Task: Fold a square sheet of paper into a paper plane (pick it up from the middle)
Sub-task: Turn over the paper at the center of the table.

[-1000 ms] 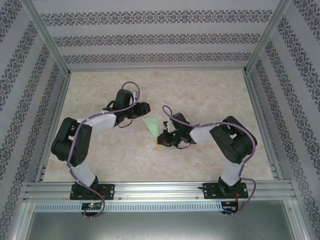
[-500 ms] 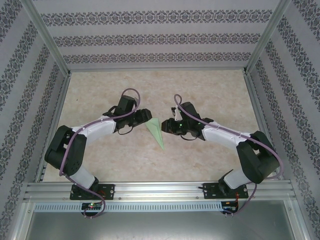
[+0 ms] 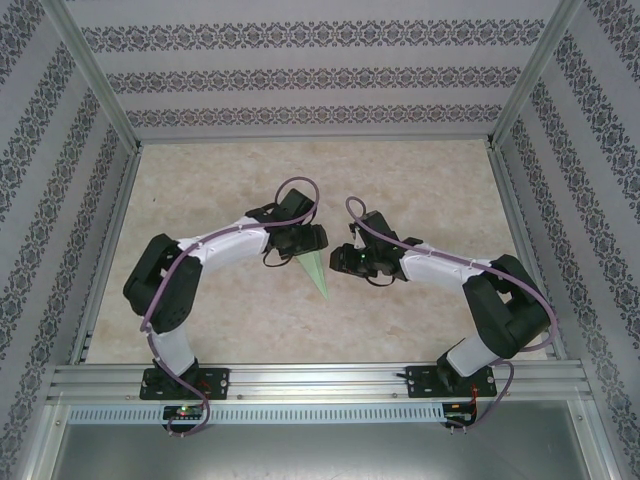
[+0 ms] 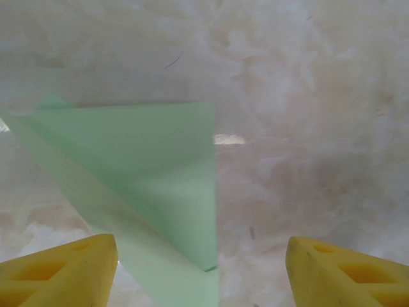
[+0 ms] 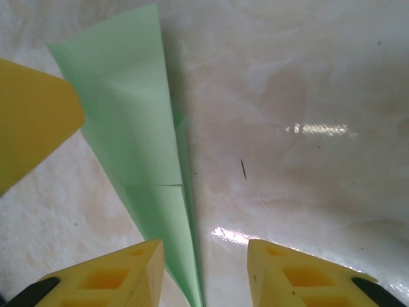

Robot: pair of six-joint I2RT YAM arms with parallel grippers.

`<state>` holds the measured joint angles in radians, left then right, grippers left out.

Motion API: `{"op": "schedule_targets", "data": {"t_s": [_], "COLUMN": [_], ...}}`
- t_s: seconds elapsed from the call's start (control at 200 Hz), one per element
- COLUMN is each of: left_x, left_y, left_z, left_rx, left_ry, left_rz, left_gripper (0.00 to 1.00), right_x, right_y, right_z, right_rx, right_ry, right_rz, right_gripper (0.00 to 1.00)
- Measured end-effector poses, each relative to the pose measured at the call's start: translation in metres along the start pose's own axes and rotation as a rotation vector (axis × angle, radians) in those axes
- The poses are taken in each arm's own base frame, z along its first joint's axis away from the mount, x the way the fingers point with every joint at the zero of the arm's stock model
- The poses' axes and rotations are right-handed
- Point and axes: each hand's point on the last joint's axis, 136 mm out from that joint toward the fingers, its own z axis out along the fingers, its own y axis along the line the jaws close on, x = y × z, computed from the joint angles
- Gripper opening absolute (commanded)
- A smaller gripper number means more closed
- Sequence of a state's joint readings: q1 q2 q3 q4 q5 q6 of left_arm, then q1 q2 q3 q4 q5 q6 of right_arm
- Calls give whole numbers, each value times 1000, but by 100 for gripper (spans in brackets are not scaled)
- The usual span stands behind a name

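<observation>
The square sheet of paper now lies folded as a slim mint-green paper plane (image 3: 316,273) flat on the table, its tip pointing toward the near edge. My left gripper (image 3: 306,246) hovers over its wide end, open; in the left wrist view the plane (image 4: 153,173) lies below and between the yellow fingers (image 4: 61,268). My right gripper (image 3: 343,260) stands just right of it, open. In the right wrist view the plane (image 5: 131,134) runs past the left fingertip (image 5: 105,275), untouched. The left gripper's finger (image 5: 29,118) shows at that view's left edge.
The beige marbled tabletop (image 3: 420,190) is walled by patterned panels and metal rails (image 3: 320,378) along the near edge. Both arms bend inward and meet near the table's centre.
Both grippers have opened. The paper plane went from held to lying flat. The left gripper moved right over its wide end; the right arm swung out and settled beside it.
</observation>
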<state>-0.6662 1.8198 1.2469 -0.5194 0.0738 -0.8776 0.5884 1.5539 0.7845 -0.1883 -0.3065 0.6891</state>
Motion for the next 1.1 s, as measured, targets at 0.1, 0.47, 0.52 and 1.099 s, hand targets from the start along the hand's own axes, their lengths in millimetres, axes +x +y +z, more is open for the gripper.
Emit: {"op": "schedule_targets", "data": {"t_s": [0.1, 0.47, 0.52, 1.099], "left_x": [7, 18, 21, 42], "left_y": [10, 29, 33, 61], "left_z": [7, -2, -7, -13], "left_rx": [-63, -124, -122, -129], "left_ry": [31, 43, 38, 28], "left_rz": [1, 10, 15, 12], "left_gripper": [67, 25, 20, 0], "right_x": [2, 1, 1, 4], "right_y": [-2, -2, -2, 34], "right_z": [1, 10, 12, 35], "right_rx": [3, -9, -16, -124], "right_ry": [4, 8, 11, 84], "right_rz": [2, 17, 18, -61], "right_gripper": [40, 43, 44, 54]}}
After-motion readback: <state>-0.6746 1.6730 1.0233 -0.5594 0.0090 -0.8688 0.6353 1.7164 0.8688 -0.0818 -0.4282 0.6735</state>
